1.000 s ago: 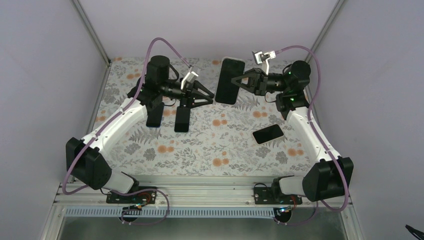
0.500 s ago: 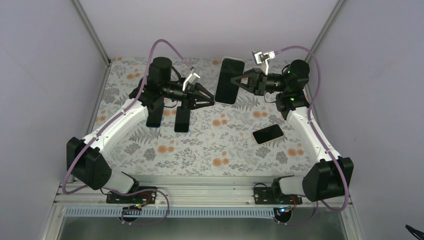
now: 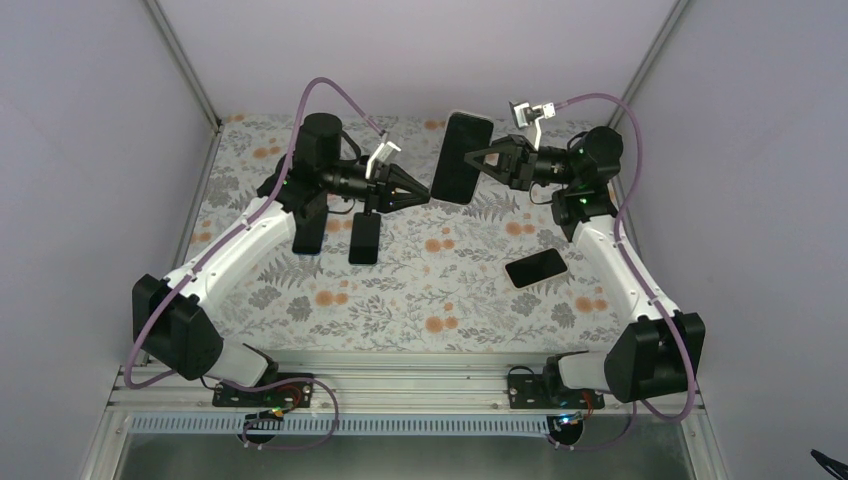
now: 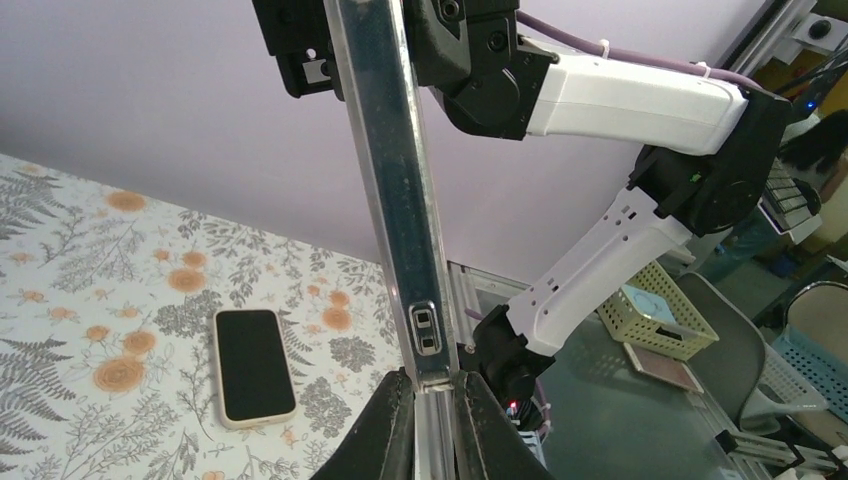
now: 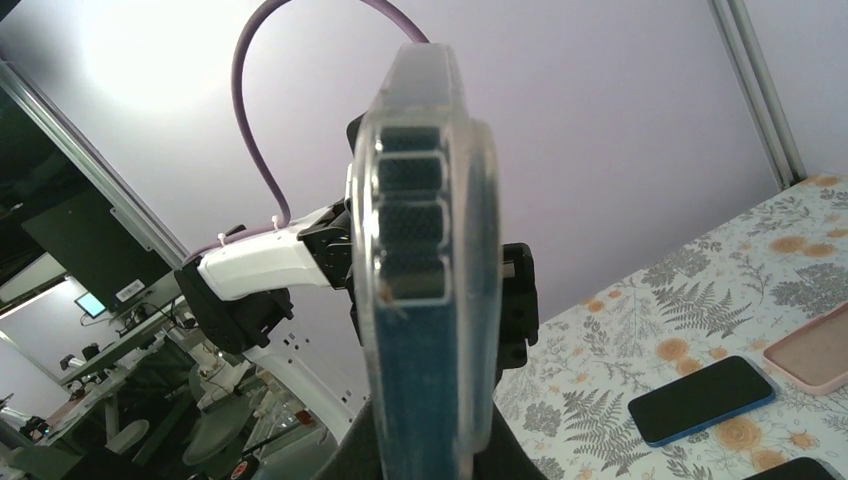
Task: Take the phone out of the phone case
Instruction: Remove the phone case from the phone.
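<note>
A dark phone [image 3: 462, 158] in a clear phone case [image 4: 395, 190] hangs upright in the air over the back of the table. My right gripper [image 3: 472, 158] is shut on it from the right, its fingers flat against both faces [image 5: 430, 430]. My left gripper [image 3: 425, 197] comes from the left. Its two fingers [image 4: 432, 400] pinch the lower end of the case, just below the side buttons. In the right wrist view the case [image 5: 430, 250] shows edge-on, with the blue phone body inside the clear rim.
A phone in a cream case [image 3: 537, 268] lies face up on the floral table, right of centre. Two dark phones [image 3: 308, 229] [image 3: 364, 238] lie under the left arm. The right wrist view shows a blue-edged phone [image 5: 705, 400] and a pink case [image 5: 815, 350].
My left gripper moved right toward the raised phone and closed its jaws onto the case's lower end. The right gripper kept holding the phone, shifting slightly.
</note>
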`<state>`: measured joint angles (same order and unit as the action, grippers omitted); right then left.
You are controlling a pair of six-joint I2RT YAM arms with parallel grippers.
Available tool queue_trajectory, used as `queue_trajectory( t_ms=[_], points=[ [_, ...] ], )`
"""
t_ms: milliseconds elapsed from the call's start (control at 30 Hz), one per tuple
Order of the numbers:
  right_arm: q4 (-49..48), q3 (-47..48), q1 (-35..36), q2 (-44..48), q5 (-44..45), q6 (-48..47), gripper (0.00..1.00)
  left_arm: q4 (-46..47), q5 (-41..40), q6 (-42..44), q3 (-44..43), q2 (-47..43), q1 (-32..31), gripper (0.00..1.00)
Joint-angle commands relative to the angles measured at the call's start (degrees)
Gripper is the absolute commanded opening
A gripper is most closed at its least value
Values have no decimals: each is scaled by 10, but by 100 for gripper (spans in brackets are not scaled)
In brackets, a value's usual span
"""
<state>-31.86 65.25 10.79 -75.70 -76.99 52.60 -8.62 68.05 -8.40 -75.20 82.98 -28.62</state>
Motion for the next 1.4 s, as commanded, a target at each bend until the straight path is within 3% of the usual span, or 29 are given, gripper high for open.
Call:
queue_trajectory(
  t_ms=[0, 400, 567, 633, 767, 833, 1033, 1367],
  points=[
    [-63, 1, 6, 19, -23, 47, 4, 1, -65, -8, -7, 16, 12, 7],
    [-127, -11, 15, 17, -36, 87, 4, 9, -96, -32, 8, 27, 22, 7],
    [-125, -12, 16, 18, -35, 83, 4, 29, -63, -38, 16, 27, 24, 8],
    [-103, -5, 15, 17, -29, 66, 4, 56, -27, -50, 30, 20, 25, 13],
    [67, 44, 7, 11, 5, -62, 4, 79, 35, -55, 34, 4, 26, 24],
    [104, 53, 2, 7, 24, -86, 4, 89, 60, -62, 32, -3, 26, 28],
    [122, 54, 1, 0, 45, -99, 4, 73, 80, -53, 15, -12, 20, 37],
    [109, 46, 1, 6, 32, -93, 4, 60, 57, -53, -1, 2, 7, 34]
  ],
)
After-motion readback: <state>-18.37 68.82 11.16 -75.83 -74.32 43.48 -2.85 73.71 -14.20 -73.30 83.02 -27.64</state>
